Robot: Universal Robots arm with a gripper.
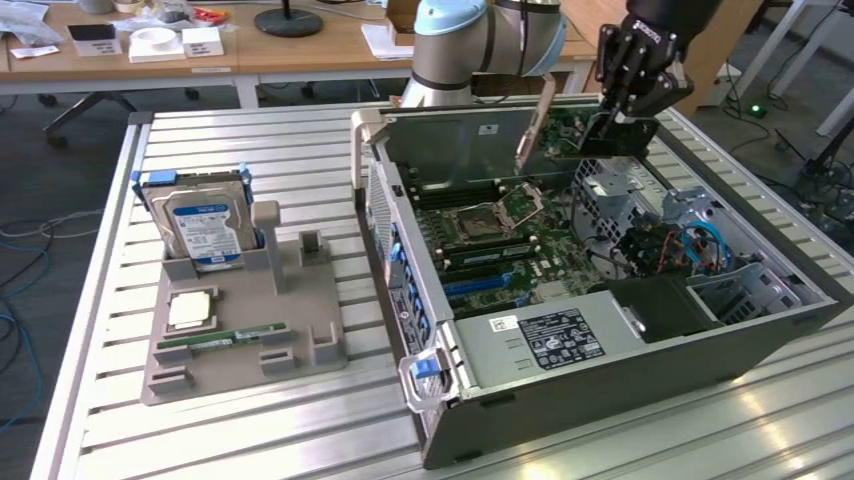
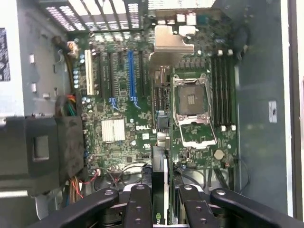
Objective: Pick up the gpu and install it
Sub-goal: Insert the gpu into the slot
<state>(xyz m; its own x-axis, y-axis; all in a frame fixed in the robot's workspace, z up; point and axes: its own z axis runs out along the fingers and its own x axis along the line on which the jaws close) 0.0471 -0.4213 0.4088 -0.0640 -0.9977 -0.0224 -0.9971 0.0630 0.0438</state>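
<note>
Nearest in the exterior view, the open computer case [image 1: 587, 400] lies on its side on a slatted metal table [image 1: 267, 160]. A black label [image 1: 561, 338] with white print too small to read sits on its power supply. At the exterior view's left, a grey tray [image 1: 300, 340] carries a green memory stick [image 1: 220, 340] and an upright hard drive [image 1: 203, 235] whose blue-white label cannot be read. Deeper in the case lies the motherboard [image 1: 501, 255]; the wrist view shows "DELL" [image 2: 142, 127] printed on it beside a white square heatsink [image 2: 113, 130]. Farther back, above the far end of the case, the gripper [image 1: 617, 128] is clamped on the gpu [image 1: 567, 130], clear of the board. The card hangs on edge with its faces upright. Its long axis runs from the fingers toward the exterior view's left, ending in a slanted tan strip. In the wrist view the fingers [image 2: 137, 204] press both sides of the gpu [image 2: 160, 164], seen thin-edge on and lying parallel to the blue slots [image 2: 132, 78]. A small green mark on it is unreadable.
</note>
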